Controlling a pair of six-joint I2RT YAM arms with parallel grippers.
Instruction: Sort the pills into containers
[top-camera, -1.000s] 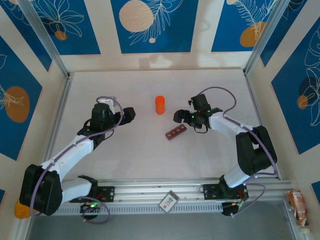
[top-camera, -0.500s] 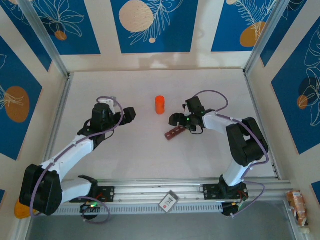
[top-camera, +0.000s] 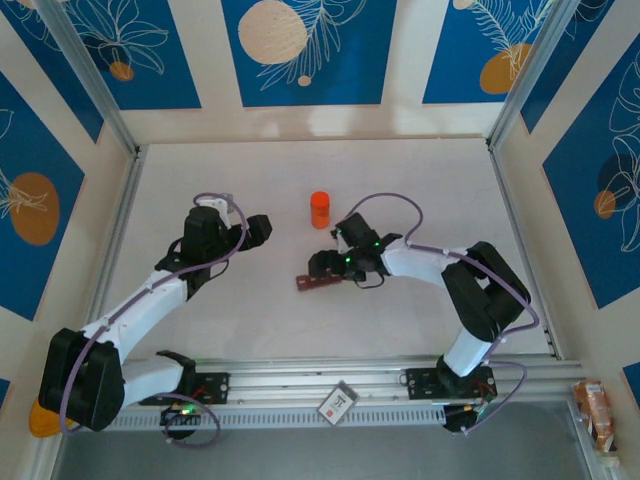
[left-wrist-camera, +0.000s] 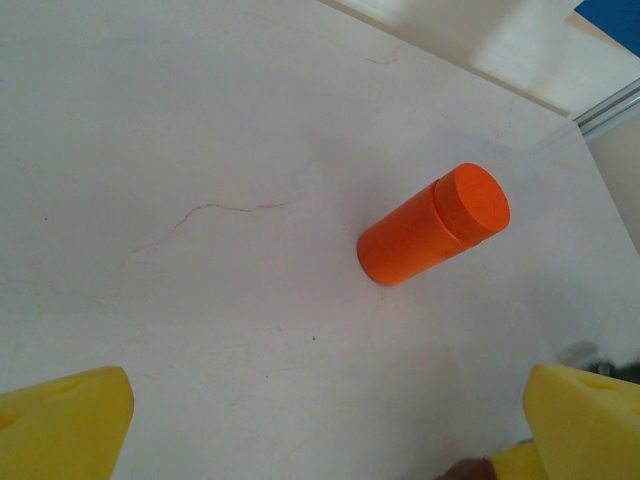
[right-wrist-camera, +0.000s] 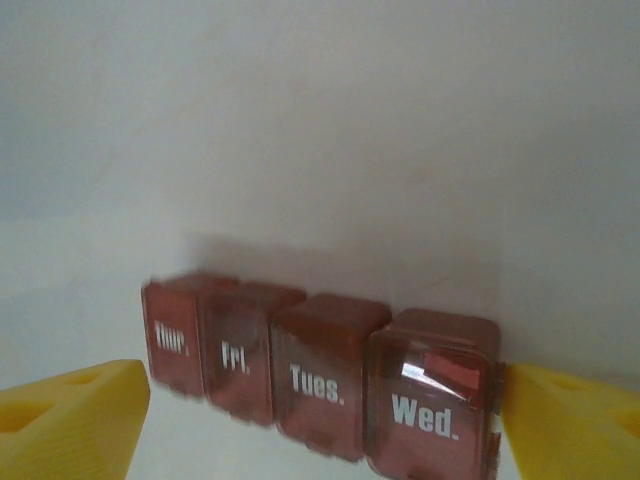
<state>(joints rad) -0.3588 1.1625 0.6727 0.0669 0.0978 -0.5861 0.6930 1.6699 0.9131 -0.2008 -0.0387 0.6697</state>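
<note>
**Top external view.** Compared with a second earlier, the pill organizer (top-camera: 314, 282) has slid left and toward the arm bases. It now lies on the near side of the orange bottle (top-camera: 319, 209), almost directly in line with it rather than off to its right. The right gripper (top-camera: 325, 265) has travelled with it and sits over the strip, between the strip and the bottle. The left gripper (top-camera: 258, 229) has not moved. It is left of the bottle and well apart from it, with its jaws spread. Bare white surface (top-camera: 220, 180) runs from the bottle to the far wall and out to the side rail (top-camera: 115, 235). There is also bare room between the organizer and the front rail (top-camera: 330, 375).

**Left wrist view.** The bottle (left-wrist-camera: 432, 238) stands with its cap on, ahead of the left gripper (left-wrist-camera: 325, 420) and to one side. The gripper's yellow fingers (left-wrist-camera: 60, 425) sit far apart at the lower corners, with the organizer's end and a right gripper finger showing at the bottom edge between them.

**Right wrist view.** The organizer (right-wrist-camera: 320, 375) lies lengthwise between the spread jaws of the right gripper (right-wrist-camera: 320, 400). Its closed reddish-brown lids read Thur., Fri., Tues. and Wed. The Wed. end sits against one yellow finger (right-wrist-camera: 575, 420). The Thur. end is blurred and close to the other finger (right-wrist-camera: 70, 420), and whether they touch cannot be told. Beyond the strip there is plain surface.
</note>
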